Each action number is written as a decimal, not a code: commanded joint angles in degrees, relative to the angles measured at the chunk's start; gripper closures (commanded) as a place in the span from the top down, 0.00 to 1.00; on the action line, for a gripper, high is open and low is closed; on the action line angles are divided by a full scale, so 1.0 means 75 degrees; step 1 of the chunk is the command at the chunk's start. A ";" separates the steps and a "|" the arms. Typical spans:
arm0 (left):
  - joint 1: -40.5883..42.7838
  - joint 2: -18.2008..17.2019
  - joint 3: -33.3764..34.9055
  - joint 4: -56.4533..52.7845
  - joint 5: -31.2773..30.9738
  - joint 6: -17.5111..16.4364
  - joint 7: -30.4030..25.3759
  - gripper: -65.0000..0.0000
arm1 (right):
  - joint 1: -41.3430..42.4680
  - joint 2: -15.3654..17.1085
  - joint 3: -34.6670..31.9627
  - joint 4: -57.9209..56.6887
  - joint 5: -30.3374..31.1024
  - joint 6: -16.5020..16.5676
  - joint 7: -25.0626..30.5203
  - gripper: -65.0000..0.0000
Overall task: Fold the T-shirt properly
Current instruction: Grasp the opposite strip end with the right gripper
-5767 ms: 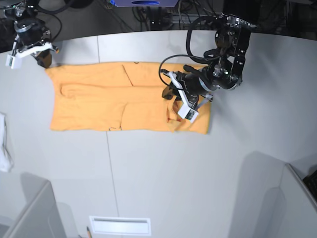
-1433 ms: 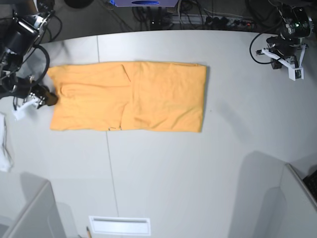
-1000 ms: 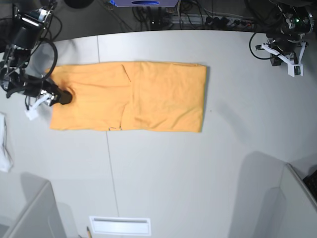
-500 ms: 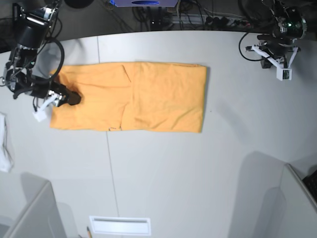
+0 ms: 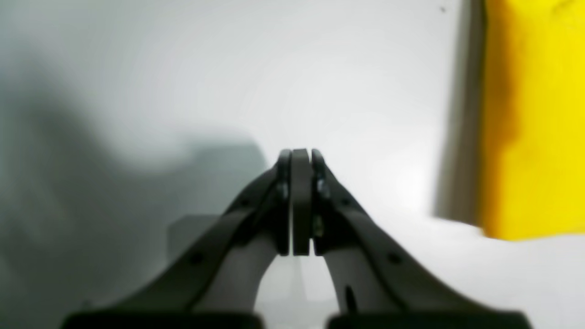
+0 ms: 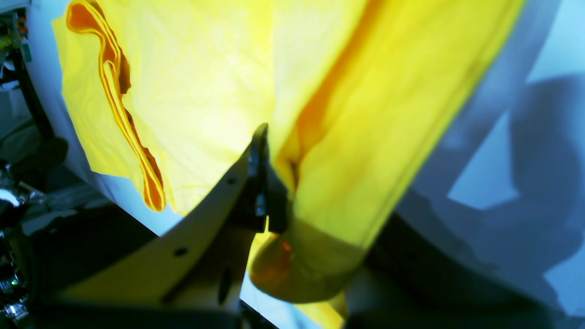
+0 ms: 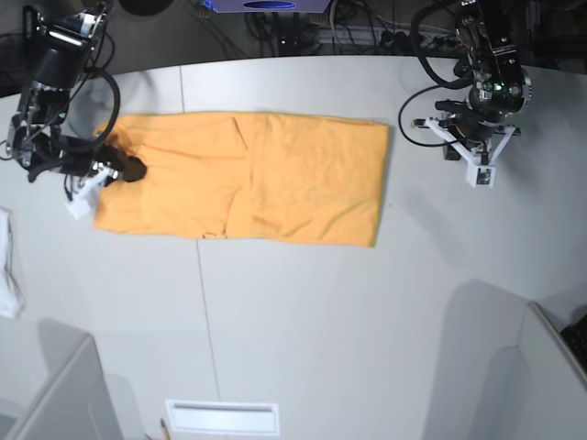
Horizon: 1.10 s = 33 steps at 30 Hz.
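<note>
The light-orange T-shirt (image 7: 248, 174) lies on the grey table as a long flat rectangle. My right gripper (image 7: 127, 170) sits on its left end. In the right wrist view this gripper (image 6: 272, 146) is shut on a bunched fold of the T-shirt (image 6: 347, 137); one dark finger (image 6: 258, 183) shows and the cloth hides the other. My left gripper (image 7: 456, 147) hangs over bare table, right of the T-shirt's right edge. In the left wrist view it (image 5: 300, 155) is shut with nothing between its pads, and the T-shirt's edge (image 5: 530, 114) shows at the right.
A white cloth (image 7: 7, 266) lies at the table's left edge. A white slot plate (image 7: 222, 417) sits at the front. Grey panels stand at the front left (image 7: 55, 394) and front right (image 7: 514, 367). Cables run along the back edge (image 7: 367, 37).
My right gripper has closed on the T-shirt's left end. The left arm has moved in from the back right corner toward the T-shirt's right edge.
</note>
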 commanded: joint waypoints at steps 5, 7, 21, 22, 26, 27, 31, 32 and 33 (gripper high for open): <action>-0.0075 -0.0067 0.0803 0.0110 -0.0078 0.0447 -0.0140 0.00 | 0.0010 0.0145 -0.0015 0.0762 -0.0274 -0.1143 0.0145 0.00; -0.0087 -0.0055 0.1131 0.0098 -0.0078 0.0576 -0.0140 0.00 | -0.0001 0.0145 -0.0015 0.1196 -0.0274 -0.1342 0.0169 0.00; -0.0415 -0.0079 0.2632 -0.0101 -0.0078 0.1150 -0.0151 0.00 | -0.0119 -0.0031 -0.0015 0.3317 -0.0274 -0.2268 0.0169 0.00; -0.0415 -0.0091 0.2620 -0.0124 -0.0078 0.1150 -0.0151 0.00 | -0.0119 -0.0031 -0.0015 0.3423 -0.0274 -0.2315 0.0169 0.00; -0.0392 -0.0161 0.2421 -0.0124 -0.0078 0.1150 -0.0151 0.00 | -0.0130 -0.0043 -0.0355 0.3857 -0.0274 -0.2327 0.0169 0.00; -0.0392 -0.0184 0.2256 -0.0124 -0.0078 0.1150 -0.0151 0.00 | -0.0142 -0.0043 -0.0531 0.4009 -0.0274 -0.2327 0.0180 0.00; -0.0450 -0.0219 0.1788 -0.0124 -0.0078 0.1150 -0.0128 0.00 | -0.0271 -0.0078 -0.0952 0.4654 -0.0274 -0.2456 0.0216 0.00; -0.0462 -0.0231 0.1764 -0.0148 -0.0078 0.1150 -0.0128 0.00 | -0.0271 -0.0184 -0.1035 0.4818 -0.0274 -0.2679 0.0216 0.00; -0.0462 -0.0325 0.1764 -0.0195 -0.0066 0.1150 -0.0128 0.00 | -0.0283 -0.0266 -0.1093 0.5017 -0.0274 -0.2913 0.0216 0.00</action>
